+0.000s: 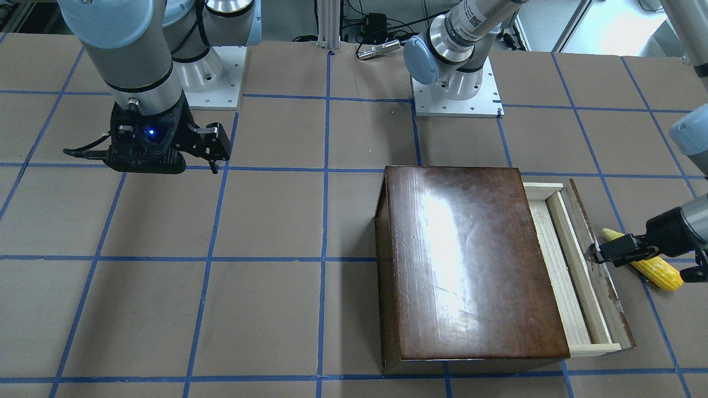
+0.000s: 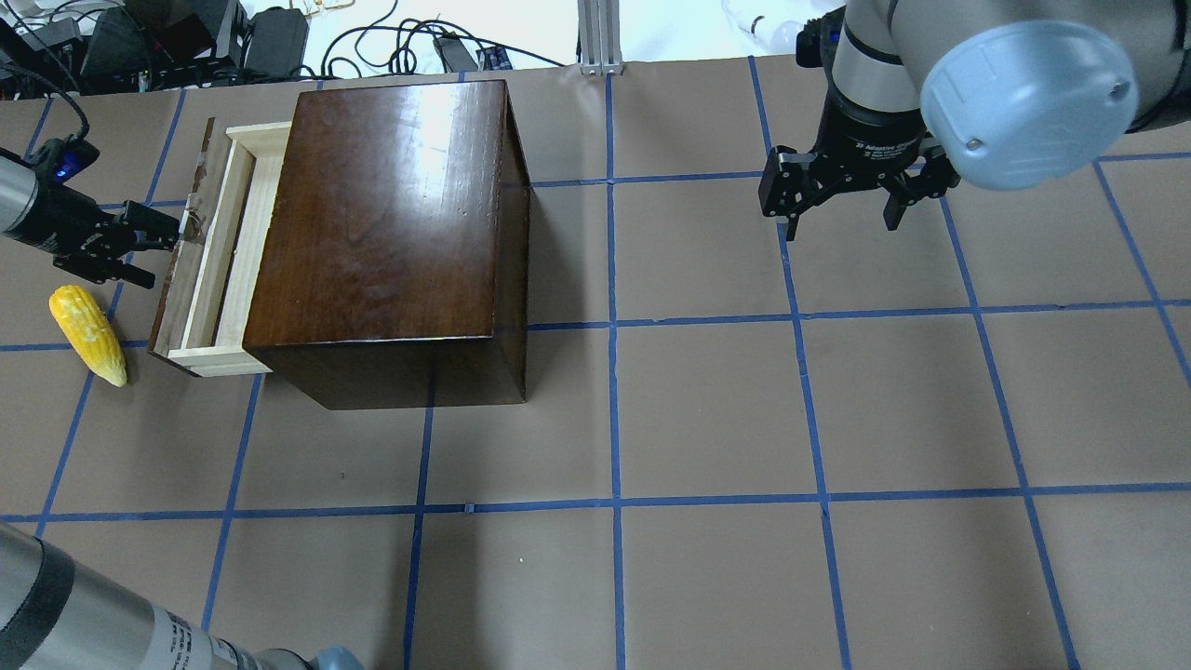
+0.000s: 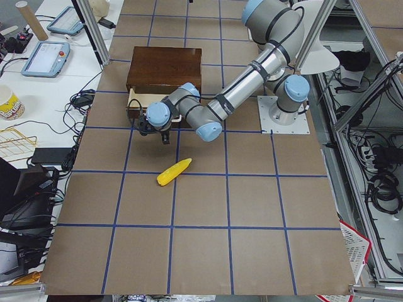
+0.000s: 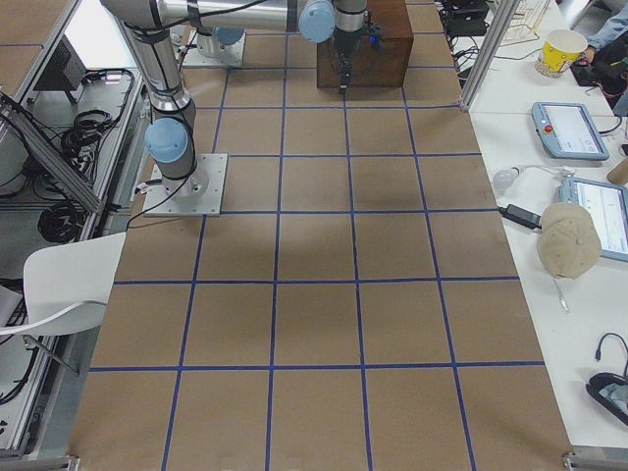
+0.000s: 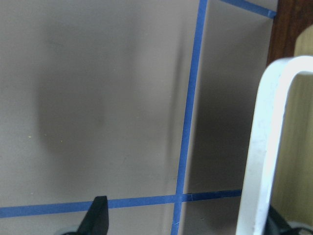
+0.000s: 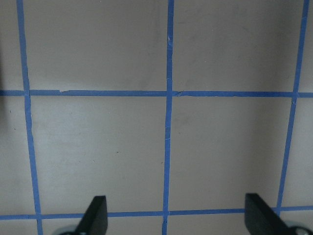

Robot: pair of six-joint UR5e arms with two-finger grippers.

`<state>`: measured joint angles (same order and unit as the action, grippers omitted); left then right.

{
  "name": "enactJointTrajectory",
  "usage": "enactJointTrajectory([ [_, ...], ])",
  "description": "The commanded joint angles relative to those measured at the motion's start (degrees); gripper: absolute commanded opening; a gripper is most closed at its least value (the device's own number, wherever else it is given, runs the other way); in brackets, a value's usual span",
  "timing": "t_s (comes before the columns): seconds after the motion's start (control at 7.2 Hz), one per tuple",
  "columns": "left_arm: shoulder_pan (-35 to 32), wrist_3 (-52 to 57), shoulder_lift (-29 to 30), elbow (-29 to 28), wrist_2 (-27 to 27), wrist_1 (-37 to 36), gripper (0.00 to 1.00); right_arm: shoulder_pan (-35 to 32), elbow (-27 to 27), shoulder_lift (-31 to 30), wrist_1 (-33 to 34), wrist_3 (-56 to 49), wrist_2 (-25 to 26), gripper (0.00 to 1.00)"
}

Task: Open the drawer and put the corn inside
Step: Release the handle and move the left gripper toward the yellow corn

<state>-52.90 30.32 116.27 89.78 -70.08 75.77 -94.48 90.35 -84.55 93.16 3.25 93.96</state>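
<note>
Pale wood drawer [image 2: 233, 233] part open, left hand [image 2: 153, 251] wide at its handle [image 5: 259, 147], right hand [image 2: 840, 223] wide, holding nothing

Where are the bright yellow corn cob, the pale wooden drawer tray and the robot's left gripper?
bright yellow corn cob [image 2: 88, 333]: overhead exterior view, middle of the cob.
pale wooden drawer tray [image 2: 240, 244]: overhead exterior view, bare floor of the tray.
left gripper [image 2: 166, 253]: overhead exterior view, midway between its fingertips.
</note>
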Motion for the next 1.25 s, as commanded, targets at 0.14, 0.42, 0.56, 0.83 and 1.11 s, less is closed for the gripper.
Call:
enactJointTrajectory([
  [0.14,0.0,-1.8,-1.7,0.0,-0.9,0.6,1.0,0.0,0.0,0.0,0.0,0.0,0.0,1.0],
  [0.42,-0.1,-1.8,-3.8,-0.7,-1.0,0.7,1.0,0.0,0.0,0.0,0.0,0.0,0.0,1.0],
  [0.56,0.0,-2.0,-4.6,-3.4,-1.7,2.8,1.0,0.0,0.0,0.0,-0.1,0.0,0.0,1.0],
  [0.83,0.4,-2.4,-4.3,-9.8,-7.8,5.6,1.0,0.0,0.0,0.0,0.0,0.0,0.0,1.0],
  [1.11,4.6,-2.6,-1.8,-10.0,-8.0,4.7,1.0,0.0,0.0,0.0,0.0,0.0,0.0,1.0],
])
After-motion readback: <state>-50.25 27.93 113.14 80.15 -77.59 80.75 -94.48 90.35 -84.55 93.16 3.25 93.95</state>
